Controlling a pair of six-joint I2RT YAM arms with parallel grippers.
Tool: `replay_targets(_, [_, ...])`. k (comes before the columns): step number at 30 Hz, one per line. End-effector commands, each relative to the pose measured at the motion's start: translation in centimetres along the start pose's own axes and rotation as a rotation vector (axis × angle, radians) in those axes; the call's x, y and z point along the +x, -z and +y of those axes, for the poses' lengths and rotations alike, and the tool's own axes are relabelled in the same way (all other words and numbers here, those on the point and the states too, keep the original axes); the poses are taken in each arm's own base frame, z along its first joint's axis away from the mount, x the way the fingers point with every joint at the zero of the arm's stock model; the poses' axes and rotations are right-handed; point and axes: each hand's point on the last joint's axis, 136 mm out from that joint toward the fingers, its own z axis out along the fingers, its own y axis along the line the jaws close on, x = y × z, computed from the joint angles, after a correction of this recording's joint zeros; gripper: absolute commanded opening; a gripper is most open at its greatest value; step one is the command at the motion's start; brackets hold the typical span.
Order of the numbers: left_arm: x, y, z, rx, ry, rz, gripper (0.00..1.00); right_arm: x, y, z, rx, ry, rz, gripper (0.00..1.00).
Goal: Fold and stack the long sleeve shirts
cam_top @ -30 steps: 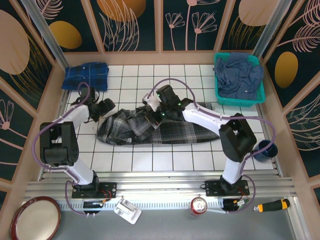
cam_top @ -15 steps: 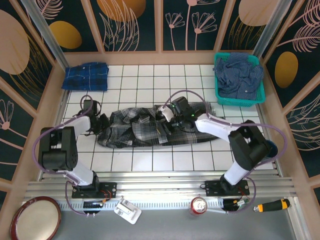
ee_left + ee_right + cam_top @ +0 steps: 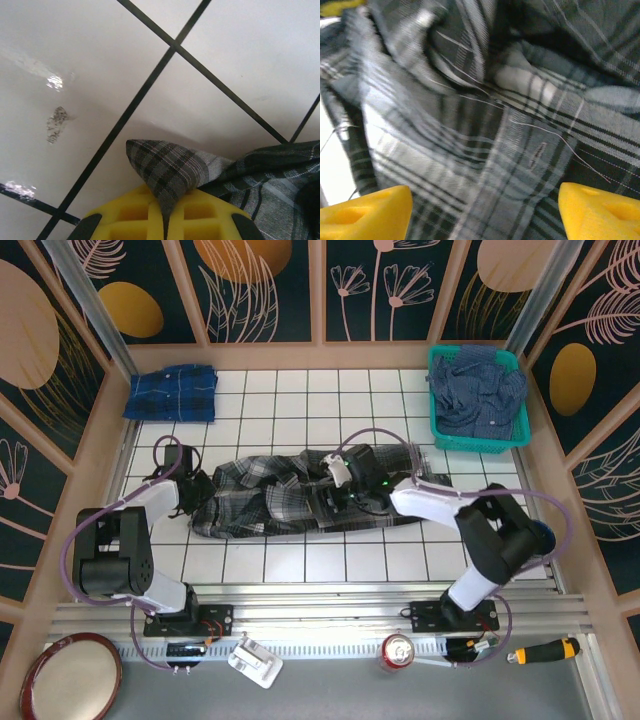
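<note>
Far-left corner: folded bright blue-and-navy plaid cloth shirt (image 3: pixel 171 392), against the wooden rail (image 3: pixel 118 420). My left pincer (image 3: pixel 196 490) is pressed together on the left corner of the grey-black-white plaid cloth shirt (image 3: pixel 265 505); the tip pokes out past my yellow pads (image 3: pixel 125 217). That shirt lies rumpled mid-table, long axis left-right. My right pincer (image 3: pixel 338 496) hangs spread over its middle. Bare white tiles (image 3: pixel 300 410) lie beyond it. Far-right corner: dull navy shirt (image 3: pixel 478 388) heaped in the teal plastic basket (image 3: pixel 478 445).

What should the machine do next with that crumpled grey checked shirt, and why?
The left fingers are shut on a corner of the grey plaid shirt, which lies bunched on the table; the right fingers hang open over its middle. So probably draw the left corner gently outward to spread it.
</note>
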Motion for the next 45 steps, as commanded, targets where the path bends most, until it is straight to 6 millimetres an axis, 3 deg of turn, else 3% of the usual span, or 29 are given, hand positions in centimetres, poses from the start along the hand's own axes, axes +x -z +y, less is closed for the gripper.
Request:
replay_targets(1, [-1.5, 0.8, 0.3, -0.041, -0.005, -0.053, 0.05, -0.9, -1.7, -1.1, 0.029, -0.027, -0.029, 0.79])
replay_targets(5, [-1.4, 0.7, 0.2, -0.029, -0.001, -0.052, 0.06, -0.4, -3.5, -0.8, 0.010, -0.050, -0.003, 0.81])
replay_targets(8, [-1.6, 0.7, 0.2, -0.035, -0.003, -0.055, 0.06, -0.5, -4.0, 0.2, -0.012, -0.045, -0.012, 0.73])
replay_targets(10, [-1.9, 1.0, 0.0, -0.034, -0.004, -0.063, 0.06, -1.1, -3.8, 0.8, -0.025, -0.040, -0.040, 0.57])
replay_targets(13, [-2.2, 1.4, 0.0, -0.038, -0.005, -0.078, 0.06, -2.3, -2.6, 1.2, -0.011, -0.042, -0.085, 0.23])
replay_targets(16, [-2.7, 1.9, 0.4, -0.065, -0.010, -0.100, 0.06, -3.9, 0.2, 1.9, 0.012, -0.021, -0.140, 0.02])
replay_targets(17, [-2.8, 1.9, 0.5, -0.076, -0.012, -0.102, 0.06, -4.4, 1.3, 2.1, 0.017, -0.017, -0.156, 0.00])
replay_targets(20, [-3.1, 2.1, 0.8, -0.093, -0.009, -0.114, 0.06, -5.9, 5.4, 2.4, 0.046, -0.011, -0.198, 0.00])
replay_targets(22, [-3.1, 2.1, 1.0, -0.099, -0.005, -0.116, 0.06, -7.2, 9.2, 1.7, 0.119, -0.019, -0.238, 0.00])
replay_targets(26, [-3.3, 2.2, 1.3, -0.111, 0.004, -0.124, 0.06, -9.7, 18.2, -2.3, 0.319, -0.073, -0.376, 0.00])
replay_targets(28, [-3.3, 2.1, 1.6, -0.119, 0.013, -0.126, 0.05, -10.7, 23.3, -5.5, 0.422, -0.125, -0.480, 0.00])
replay_targets(30, [-3.3, 2.1, 1.8, -0.123, 0.022, -0.129, 0.05, -11.1, 25.9, -6.9, 0.448, -0.127, -0.538, 0.00])
replay_targets(32, [-3.2, 2.0, 1.9, -0.125, 0.029, -0.130, 0.05, -11.0, 26.4, -7.6, 0.454, -0.082, -0.550, 0.00])
replay_targets(39, [-2.8, 1.5, 2.6, -0.143, 0.037, -0.123, 0.04, -11.4, 24.7, -9.7, 0.540, 0.191, -0.540, 0.00])
replay_targets(42, [-2.6, 1.1, 2.9, -0.149, 0.035, -0.111, 0.03, -12.4, 26.6, -11.3, 0.686, 0.329, -0.600, 0.00])
replay_targets(44, [-2.6, 1.0, 3.0, -0.153, 0.036, -0.108, 0.03, -13.1, 28.2, -12.5, 0.743, 0.321, -0.638, 0.01])
replay_targets(45, [-2.6, 1.0, 3.0, -0.151, 0.036, -0.110, 0.03, -13.3, 28.8, -13.0, 0.756, 0.295, -0.643, 0.10])
